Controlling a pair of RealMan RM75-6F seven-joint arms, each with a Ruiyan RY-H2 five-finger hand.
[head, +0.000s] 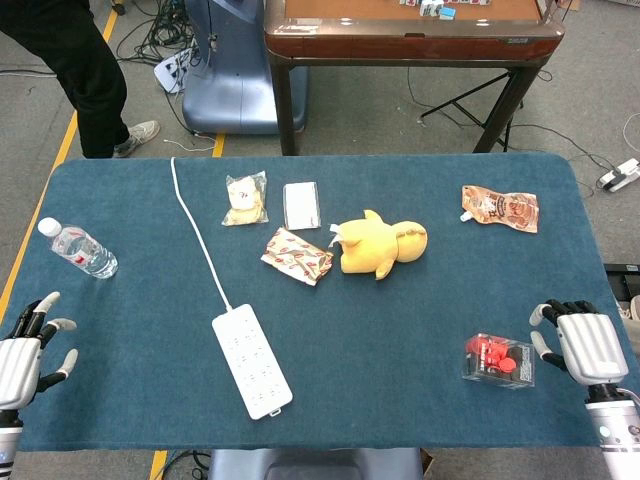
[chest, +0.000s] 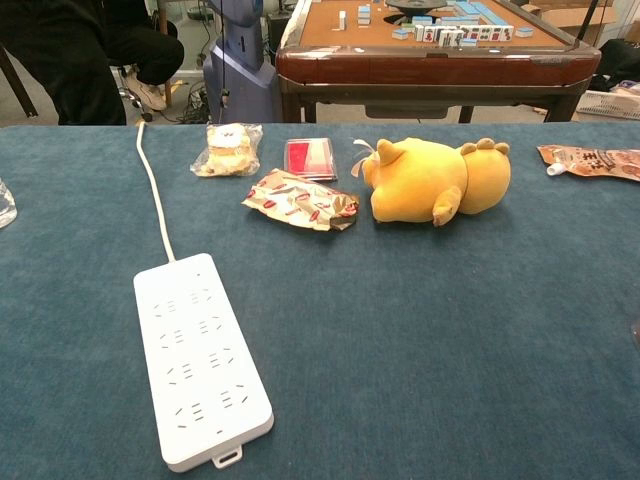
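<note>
Two hands sit at the near corners of the blue-carpeted table, both empty.

Left hand, near left corner: fingers spread wide, holding nothing, palm over the table edge. Nearest thing is the clear plastic water bottle with a white cap, standing upright by the left edge, apart from the fingers.

White power strip lies flat toward the near edge, its white cable running to the far edge; likely laid out of the hands' way.

Centre cluster, well apart from both hands: clear bag with a pale snack, small white packet (red-faced in the chest view), crumpled red-and-white wrapper, and yellow plush duck toy on its side, just beside the wrapper.

Orange-brown foil pouch lies flat near the far right corner.

Clear plastic box of red pieces rests near the right edge. Right hand, near right corner, is just beside it, fingers apart and lightly curled, not touching; placement suggests a ready reach.
</note>
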